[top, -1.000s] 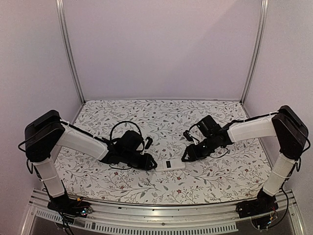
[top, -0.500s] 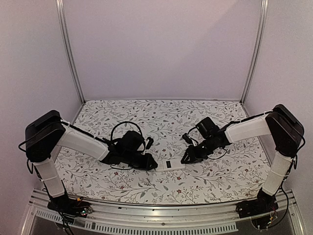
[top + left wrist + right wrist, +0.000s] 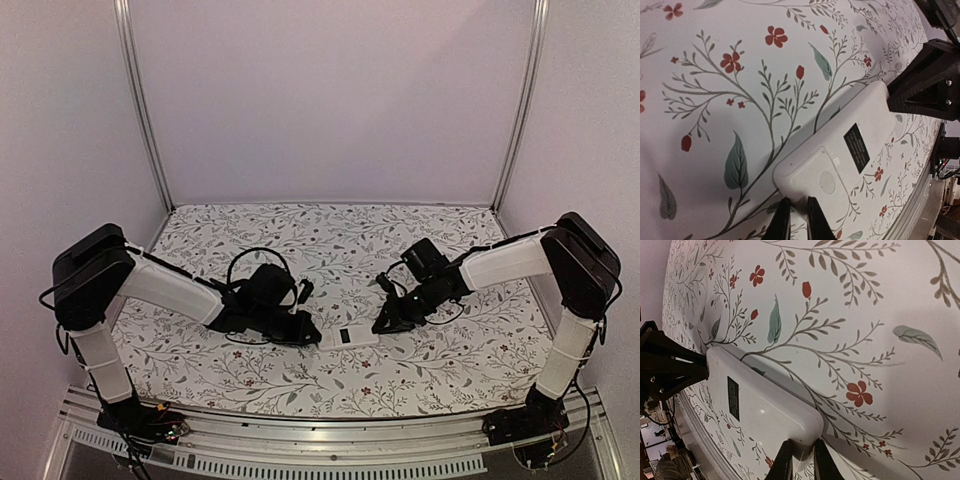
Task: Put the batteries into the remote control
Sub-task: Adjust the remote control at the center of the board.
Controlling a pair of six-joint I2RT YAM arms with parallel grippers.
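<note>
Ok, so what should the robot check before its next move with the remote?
1. Left gripper pinching one end of the remote control: ok.
2. Right gripper pinching the other end: ok.
3. Remote lying back side up: ok, the black label shows.
4. Battery cover off: not ok, it looks still on.
5. Batteries within sight: not ok, none shows in any view.

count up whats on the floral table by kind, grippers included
remote control: 1
gripper: 2, the left gripper and the right gripper, each shut on one end of the remote control
total: 3
</note>
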